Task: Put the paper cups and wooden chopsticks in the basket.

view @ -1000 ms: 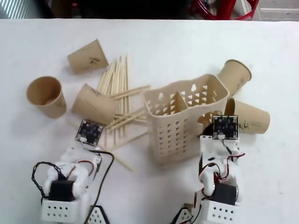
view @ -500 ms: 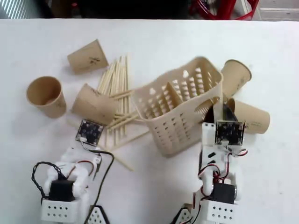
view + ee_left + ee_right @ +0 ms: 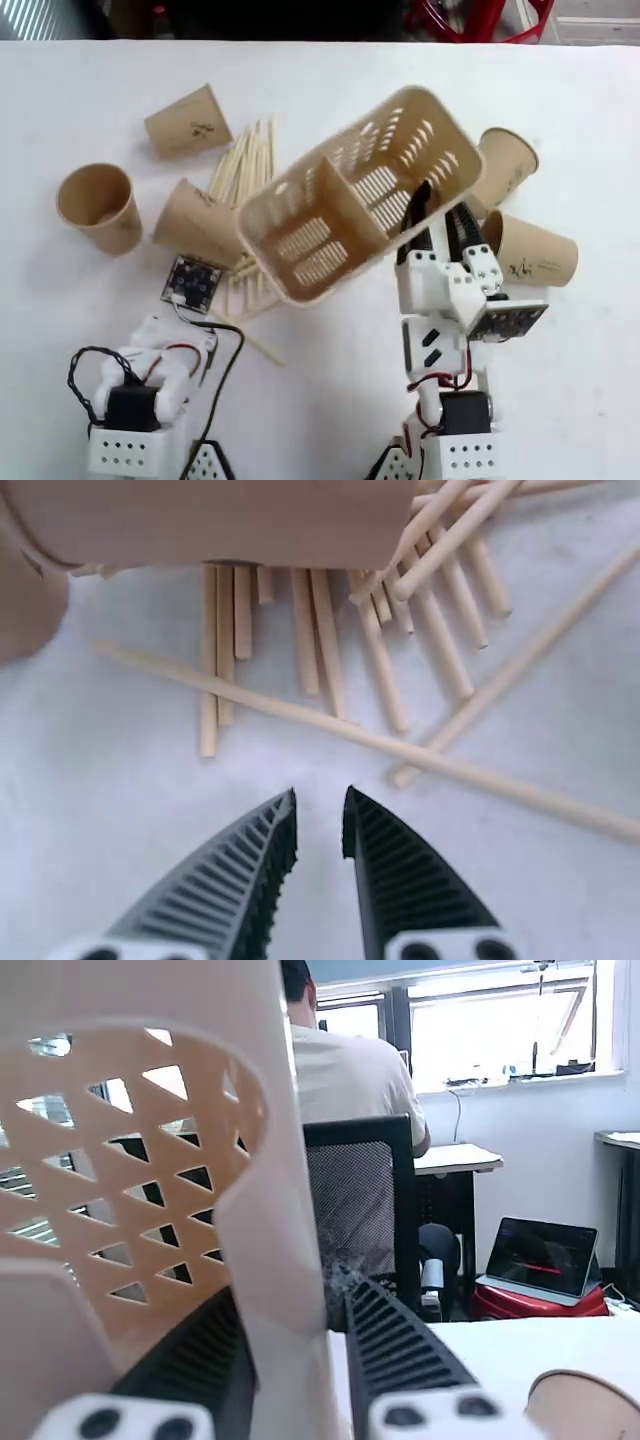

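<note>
The beige basket (image 3: 340,205) hangs tilted above the table, its opening facing the camera, with a divider inside. My right gripper (image 3: 437,215) is shut on its wall (image 3: 270,1260), one finger on each side. Wooden chopsticks (image 3: 245,165) lie scattered left of the basket. Several paper cups lie around: one (image 3: 190,120) at the back left, one (image 3: 98,205) at the far left, one (image 3: 198,222) on the chopsticks, two (image 3: 505,160) (image 3: 530,252) on the right. My left gripper (image 3: 320,802) is barely open, just above the table, before chopsticks (image 3: 380,650) and a cup (image 3: 220,520).
White table (image 3: 330,80) with free room at the back and front middle. The basket's lower end overhangs the chopstick pile. A person sits on an office chair (image 3: 360,1200) in the room behind, away from the table.
My right gripper has lifted the basket off the table and tipped it up and to the left, over the chopsticks. The left arm has stayed still.
</note>
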Motion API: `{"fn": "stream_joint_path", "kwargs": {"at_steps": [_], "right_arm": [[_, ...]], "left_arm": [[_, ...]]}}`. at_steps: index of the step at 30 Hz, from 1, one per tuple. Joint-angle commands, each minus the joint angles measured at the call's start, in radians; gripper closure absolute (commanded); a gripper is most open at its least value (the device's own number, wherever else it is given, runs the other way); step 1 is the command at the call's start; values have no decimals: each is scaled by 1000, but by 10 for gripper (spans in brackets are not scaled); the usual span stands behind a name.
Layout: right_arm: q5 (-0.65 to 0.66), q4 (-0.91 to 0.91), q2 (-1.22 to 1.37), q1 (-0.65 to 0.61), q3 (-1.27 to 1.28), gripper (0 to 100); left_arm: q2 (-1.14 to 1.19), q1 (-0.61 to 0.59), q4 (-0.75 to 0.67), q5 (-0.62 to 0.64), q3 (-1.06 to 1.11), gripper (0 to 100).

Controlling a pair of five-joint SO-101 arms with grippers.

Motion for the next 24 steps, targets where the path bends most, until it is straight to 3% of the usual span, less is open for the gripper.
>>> {"fn": "stream_joint_path", "kwargs": {"at_steps": [1, 4, 10, 17, 24], "right_arm": [[54, 22, -10, 15, -38, 982], [51, 140, -10, -1, -43, 982], [54, 140, -10, -2, -112, 982], [60, 561, 259, -8, -440, 982], [60, 216, 710, -8, -457, 981]], "left_arm": [[-5, -5, 5, -3, 0, 905], [-5, -5, 5, -3, 0, 905], [-5, -5, 5, -3, 0, 905], [-5, -5, 5, -3, 0, 905], [-5, -5, 5, -3, 0, 905]]}}
